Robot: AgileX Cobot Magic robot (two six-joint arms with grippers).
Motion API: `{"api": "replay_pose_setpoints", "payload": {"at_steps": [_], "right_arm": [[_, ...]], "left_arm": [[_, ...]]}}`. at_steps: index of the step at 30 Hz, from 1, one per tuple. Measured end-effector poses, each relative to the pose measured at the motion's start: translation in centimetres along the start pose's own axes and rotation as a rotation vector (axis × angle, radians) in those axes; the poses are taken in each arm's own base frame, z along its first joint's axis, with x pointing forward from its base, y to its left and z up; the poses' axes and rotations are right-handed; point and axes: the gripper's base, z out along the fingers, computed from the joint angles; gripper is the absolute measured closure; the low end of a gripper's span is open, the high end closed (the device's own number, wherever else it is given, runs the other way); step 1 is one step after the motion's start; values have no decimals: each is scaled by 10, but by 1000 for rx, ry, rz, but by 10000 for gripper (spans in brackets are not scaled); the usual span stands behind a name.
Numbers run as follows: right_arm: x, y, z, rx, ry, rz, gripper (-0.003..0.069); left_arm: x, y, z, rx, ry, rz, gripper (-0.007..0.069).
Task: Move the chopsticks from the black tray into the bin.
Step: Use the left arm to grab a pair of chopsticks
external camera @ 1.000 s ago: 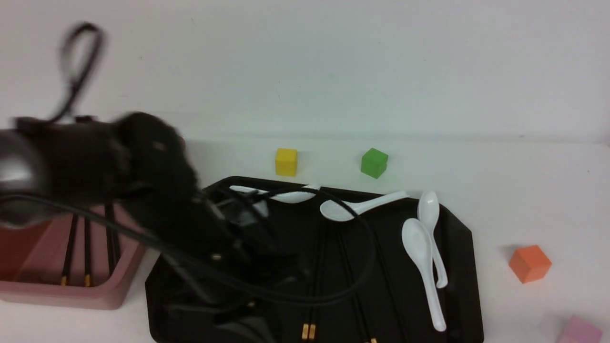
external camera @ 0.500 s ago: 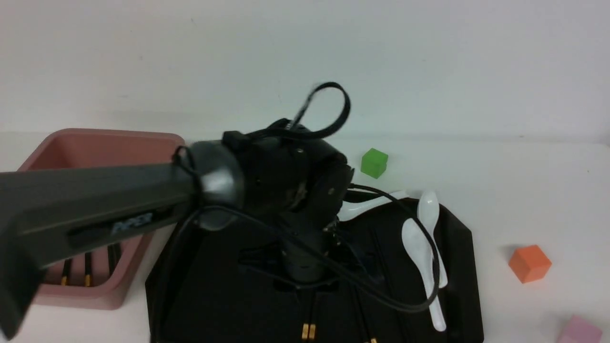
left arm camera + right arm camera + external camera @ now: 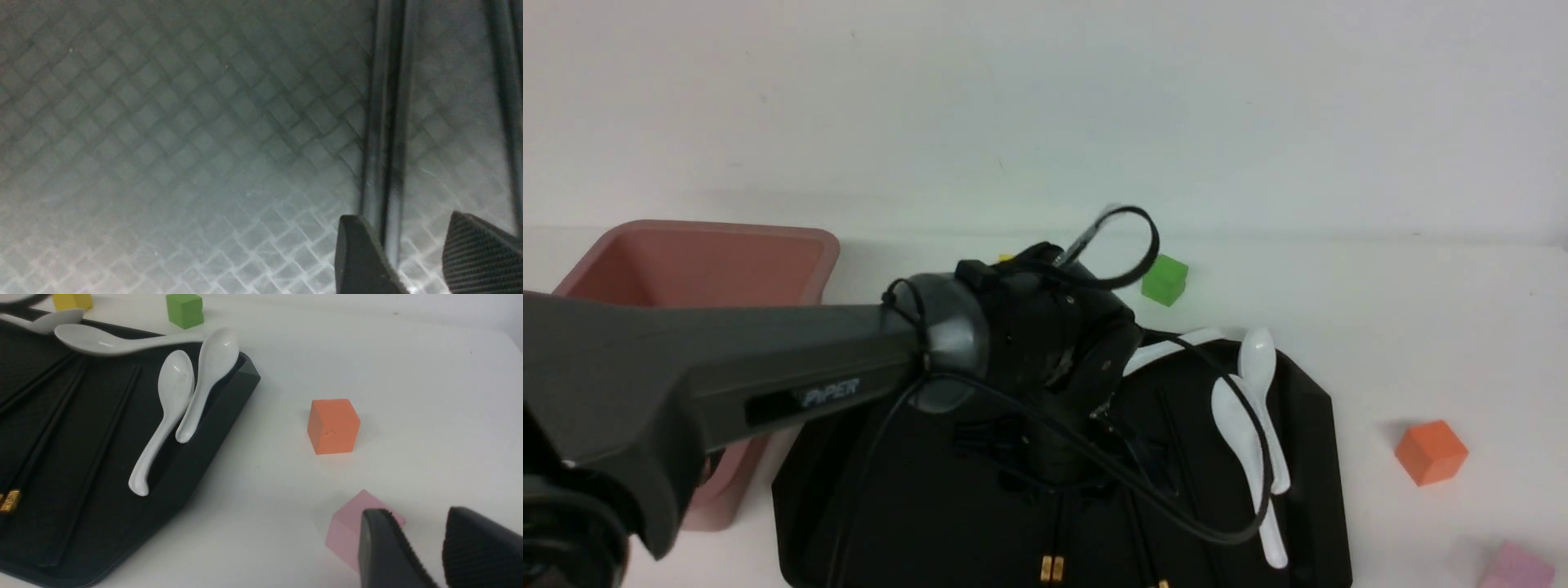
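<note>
Starting at the left of the front view, the bin point(image 3: 727, 233) stands just beside the black tray point(image 3: 1307, 408). Its visible upper walls are bare, and the left arm point(image 3: 727, 384) covers its lower part, so what it holds cannot be told.

At centre frame the left gripper point(image 3: 416, 261) hangs low over the tray, hidden under its own wrist. The left wrist view shows its fingers point(image 3: 363, 257) spread apart with a pair of chopsticks on the tray's patterned floor between them, clamped on nothing. The pair runs just beside one finger, and another stick lies at the far right edge of that view.

In the front view two gold ends point(image 3: 1051, 567) show at bottom centre and a further one to their right, so at least three sticks lie on the tray. Right of them are white spoons point(image 3: 1241, 425), no part of the job.

The right gripper point(image 3: 425, 555), at the lower right of its own view, is parted and empty above the table point(image 3: 408, 355), near a pink cube point(image 3: 347, 535).

By this showing the task is unfinished, and the next pick seems about to begin.
</note>
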Motion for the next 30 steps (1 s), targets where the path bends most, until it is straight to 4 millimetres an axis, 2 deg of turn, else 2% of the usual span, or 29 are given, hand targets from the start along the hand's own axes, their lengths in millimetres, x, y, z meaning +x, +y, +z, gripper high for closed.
{"api": "replay_pose_setpoints", "payload": {"at_steps": [7, 15, 18, 20, 21, 23, 26, 30], "right_arm": [[0, 0, 0, 0, 0, 0, 417], [0, 0, 0, 0, 0, 0, 417], [0, 0, 0, 0, 0, 0, 417], [0, 0, 0, 0, 0, 0, 417], [0, 0, 0, 0, 0, 0, 417], [0, 0, 0, 0, 0, 0, 417], [0, 0, 0, 0, 0, 0, 417], [0, 0, 0, 0, 0, 0, 417]], "left_arm": [[3, 0, 23, -40, 24, 24, 317], [2, -1, 28, -47, 30, 28, 323], [2, -2, 28, -44, 36, 22, 363], [2, -3, 29, -38, 39, 15, 420], [2, -3, 29, -34, 39, 2, 477], [2, -3, 29, -34, 39, -14, 522], [3, -4, 28, -27, 43, -48, 519], [5, -5, 16, 9, 71, -104, 518]]}}
